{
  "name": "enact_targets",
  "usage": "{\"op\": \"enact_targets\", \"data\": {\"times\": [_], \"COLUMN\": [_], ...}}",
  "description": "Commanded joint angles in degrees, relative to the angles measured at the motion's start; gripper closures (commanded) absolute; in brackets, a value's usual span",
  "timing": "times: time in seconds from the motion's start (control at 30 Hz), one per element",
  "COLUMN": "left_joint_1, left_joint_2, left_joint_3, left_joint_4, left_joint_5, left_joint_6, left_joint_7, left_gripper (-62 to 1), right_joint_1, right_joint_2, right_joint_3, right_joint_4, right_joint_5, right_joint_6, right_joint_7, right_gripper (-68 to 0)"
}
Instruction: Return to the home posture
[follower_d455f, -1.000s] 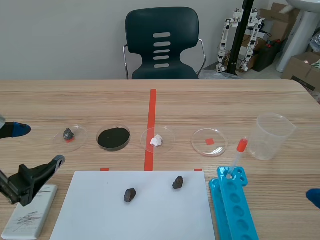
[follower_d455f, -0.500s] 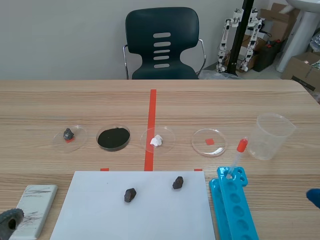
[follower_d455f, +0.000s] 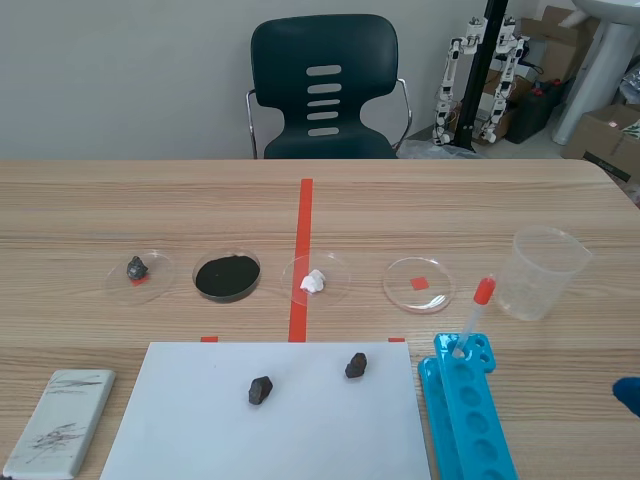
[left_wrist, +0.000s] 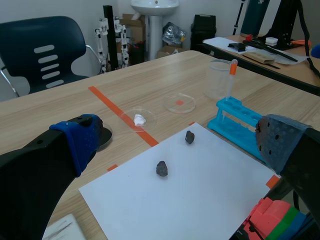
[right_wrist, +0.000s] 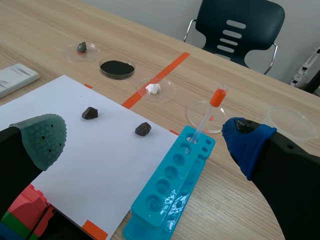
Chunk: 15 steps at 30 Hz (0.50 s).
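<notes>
Currently we note both arms raised at the near edge of the surface (follower_d455f: 520, 200). The left gripper (left_wrist: 178, 140) has its fingers spread wide and empty. Only its own wrist view shows it, hanging above the near left part of the white sheet (follower_d455f: 200, 440). The right gripper (right_wrist: 144, 139) is likewise spread wide and empty. In the scene view only one blue pad (follower_d455f: 630, 395) shows at the right edge, near the blue tube rack (follower_d455f: 465, 420) but apart from it. Two dark stones (follower_d455f: 260, 390) (follower_d455f: 356, 365) lie on the sheet, well apart. An orange-capped dropper (follower_d455f: 473, 320) stands tilted in the rack's far end, with a clear plastic beaker (follower_d455f: 543, 272) beyond it. Four petri dishes sit in a row farther out: one holds a grey stone (follower_d455f: 137, 267), one black powder (follower_d455f: 227, 276), one a white lump (follower_d455f: 314, 281), and one covers a red square (follower_d455f: 419, 284). A scratched pale slab (follower_d455f: 60, 435) lies left of the sheet.
</notes>
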Motion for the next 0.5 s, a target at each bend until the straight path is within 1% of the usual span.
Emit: {"op": "enact_targets", "data": {"times": [0.0, 0.07, 0.47], "left_joint_1": [-0.31, -0.31, -0.48], "left_joint_2": [1.03, 1.62, 1.6], "left_joint_3": [-0.04, -0.04, -0.04], "left_joint_4": [0.72, 0.7, 0.7], "left_joint_5": [-0.35, -0.35, -0.37], "left_joint_6": [0.15, 0.15, 0.13], "left_joint_7": [-0.87, -0.74, -0.74], "left_gripper": [-62.3, -62.3, -62.3], "right_joint_1": [0.04, 0.04, 0.04], "right_joint_2": [0.0, 0.0, 0.0], "right_joint_3": [0.31, 0.31, 0.31], "right_joint_4": [1.18, 1.18, 1.18], "right_joint_5": [0.42, 0.44, 0.44], "right_joint_6": [0.0, 0.0, 0.0], "right_joint_7": [0.83, 0.85, 0.83], "right_gripper": [-67.9, -67.9, -67.9]}}
